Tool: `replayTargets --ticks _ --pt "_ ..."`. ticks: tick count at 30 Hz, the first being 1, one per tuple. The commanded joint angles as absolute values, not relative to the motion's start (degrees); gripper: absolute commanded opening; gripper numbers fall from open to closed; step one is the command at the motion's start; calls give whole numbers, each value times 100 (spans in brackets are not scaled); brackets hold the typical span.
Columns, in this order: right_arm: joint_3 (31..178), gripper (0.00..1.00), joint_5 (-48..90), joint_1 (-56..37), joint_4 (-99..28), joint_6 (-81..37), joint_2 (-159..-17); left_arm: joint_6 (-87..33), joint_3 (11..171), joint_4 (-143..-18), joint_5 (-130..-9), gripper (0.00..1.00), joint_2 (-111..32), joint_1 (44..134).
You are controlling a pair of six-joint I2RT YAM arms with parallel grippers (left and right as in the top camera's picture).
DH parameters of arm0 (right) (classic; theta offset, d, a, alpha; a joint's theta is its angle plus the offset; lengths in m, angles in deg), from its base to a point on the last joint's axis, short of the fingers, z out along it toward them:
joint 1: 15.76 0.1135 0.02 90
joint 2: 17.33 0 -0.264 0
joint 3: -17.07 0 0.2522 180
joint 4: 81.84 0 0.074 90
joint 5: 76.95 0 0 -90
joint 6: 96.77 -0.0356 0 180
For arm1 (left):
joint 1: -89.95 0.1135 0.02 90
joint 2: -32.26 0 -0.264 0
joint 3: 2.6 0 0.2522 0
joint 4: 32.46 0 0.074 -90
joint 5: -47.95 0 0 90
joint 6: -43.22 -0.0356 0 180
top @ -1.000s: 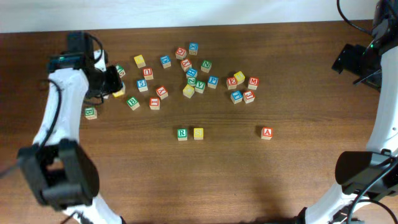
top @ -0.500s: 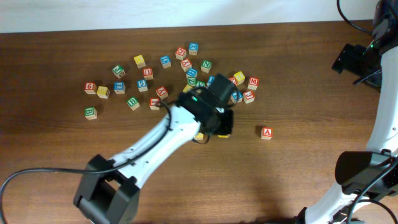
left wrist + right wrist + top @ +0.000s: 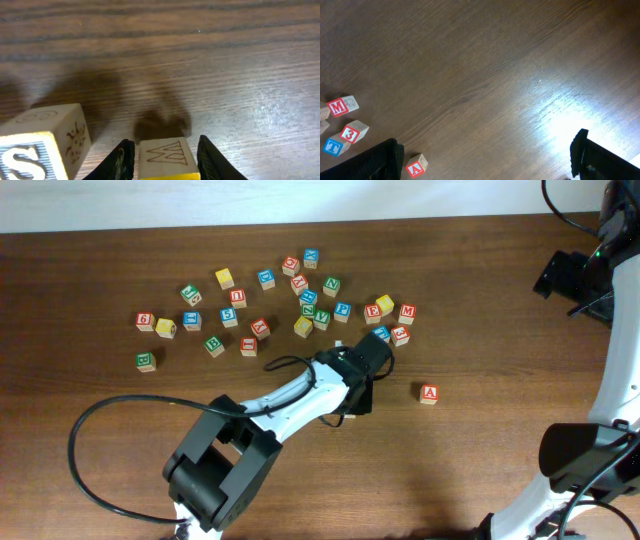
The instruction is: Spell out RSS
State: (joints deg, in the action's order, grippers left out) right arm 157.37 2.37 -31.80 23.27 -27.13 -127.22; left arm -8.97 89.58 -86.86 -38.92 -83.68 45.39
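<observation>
My left gripper point(image 3: 166, 149) is opening to let go of a small wooden cube point(image 3: 162, 161) with a yellow face and a burnt-in W-like mark, low over the table. Just to its left stands an S cube point(image 3: 35, 150) with a yellow edge. In the overhead view the left gripper point(image 3: 357, 392) is at the table's middle, and the arm hides the green R cube and the cubes beside it. My right gripper point(image 3: 485, 160) is open and empty, high over the right side.
Several loose letter cubes lie scattered at the back, among them a green B cube point(image 3: 213, 345) and a yellow cube point(image 3: 165, 328). A red A cube point(image 3: 429, 393) sits alone at the right and also shows in the right wrist view point(image 3: 416, 166).
My left arm swung from the left cube cluster to the table's middle and now covers the R and S pair. The right arm has not moved.
</observation>
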Motion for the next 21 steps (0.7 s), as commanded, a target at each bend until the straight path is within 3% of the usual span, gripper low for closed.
replayTargets --ticks 1,5,8,10,17,21 --pt "15748 98 187 -3156 2338 -2669 -12731 -838 8925 -8540 -3699 33 -8421 4614" --pt "15748 98 187 -3156 2338 -2669 -12731 -841 8925 -8310 -3599 34 -8421 4817" --pt "15748 98 187 -3156 2338 -2669 -12731 -849 8942 -8240 -3651 45 -8418 4865" --pt "15748 98 187 -3156 2338 -2669 -12731 -1061 9148 -8253 -4261 46 -8386 4865" --pt "15748 98 187 -3156 2338 -2669 -12731 -1055 9480 -9405 -4936 44 -8021 4828" --pt "15748 98 187 -3156 2338 -2667 -12731 -1055 9333 -9860 -4694 52 -8034 4622"
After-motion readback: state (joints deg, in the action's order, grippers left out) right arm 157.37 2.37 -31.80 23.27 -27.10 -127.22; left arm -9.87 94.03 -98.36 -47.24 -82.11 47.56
